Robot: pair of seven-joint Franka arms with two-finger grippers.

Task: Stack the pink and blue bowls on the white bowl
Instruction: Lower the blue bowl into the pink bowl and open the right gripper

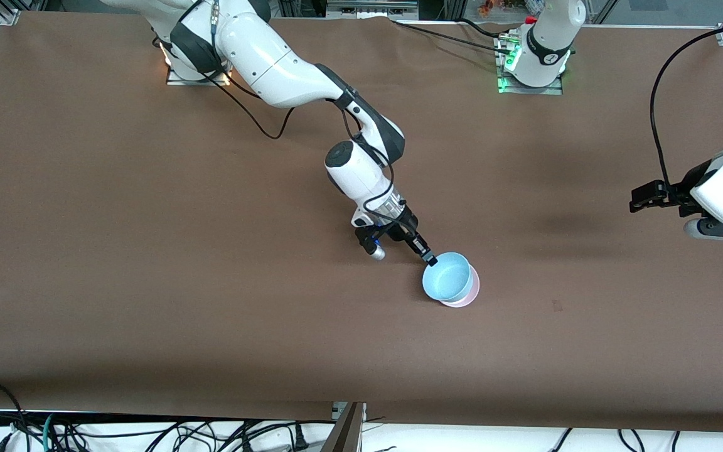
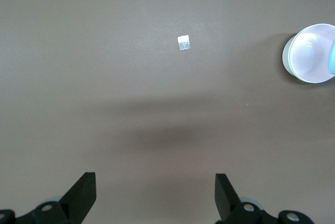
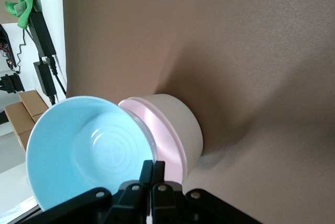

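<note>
My right gripper [image 1: 429, 257] is shut on the rim of the light blue bowl [image 1: 446, 276] and holds it tilted over the stack near the table's middle. In the right wrist view the gripper [image 3: 158, 166] pinches the blue bowl's [image 3: 89, 150] rim. Beside it the pink bowl [image 3: 163, 145] sits nested in the white bowl [image 3: 186, 124], which stands on the table. The pink bowl's edge [image 1: 471, 292] shows under the blue one. My left gripper [image 1: 642, 198] waits open and empty over the left arm's end of the table. Its wrist view [image 2: 154, 198] shows the stack [image 2: 309, 56] far off.
The brown table cover [image 1: 148, 251] is bare around the stack. A small white tape square [image 2: 183, 42] lies on it between the stack and the left gripper. Cables [image 1: 148, 433] hang below the table edge nearest the front camera.
</note>
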